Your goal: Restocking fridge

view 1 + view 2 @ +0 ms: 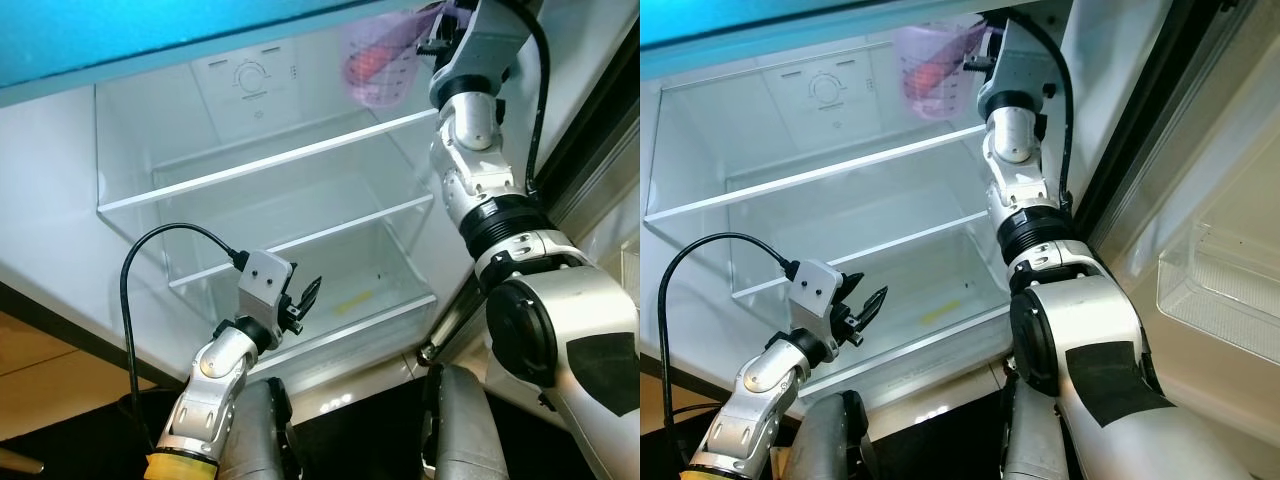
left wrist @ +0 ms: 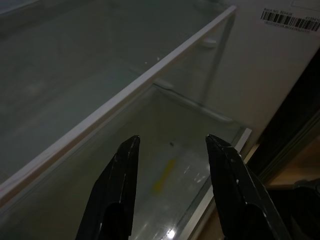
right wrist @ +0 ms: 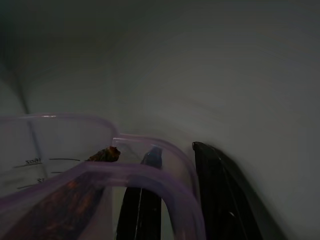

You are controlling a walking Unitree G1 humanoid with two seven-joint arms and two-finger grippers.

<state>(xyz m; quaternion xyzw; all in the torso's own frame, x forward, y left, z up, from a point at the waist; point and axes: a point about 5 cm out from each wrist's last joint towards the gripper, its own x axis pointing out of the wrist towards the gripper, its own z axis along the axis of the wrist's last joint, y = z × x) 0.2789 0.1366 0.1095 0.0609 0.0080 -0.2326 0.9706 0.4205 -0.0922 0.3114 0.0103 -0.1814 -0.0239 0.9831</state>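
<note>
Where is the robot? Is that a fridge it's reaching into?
Yes, most likely a home kitchen, right at an open fridge. You can see clear glass shelves, a temperature dial on the back wall and a door bin. The right claw holds a purple container up high.

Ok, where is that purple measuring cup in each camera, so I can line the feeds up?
Left eye view: purple measuring cup top centre-right, above the upper glass shelf, at the right gripper.
Right eye view: top centre, left of the right arm.
Left wrist view: not in it.
Right wrist view: its rim lower left, one finger inside, one outside.
Shared landmark: the thermostat dial on the back wall.
</note>
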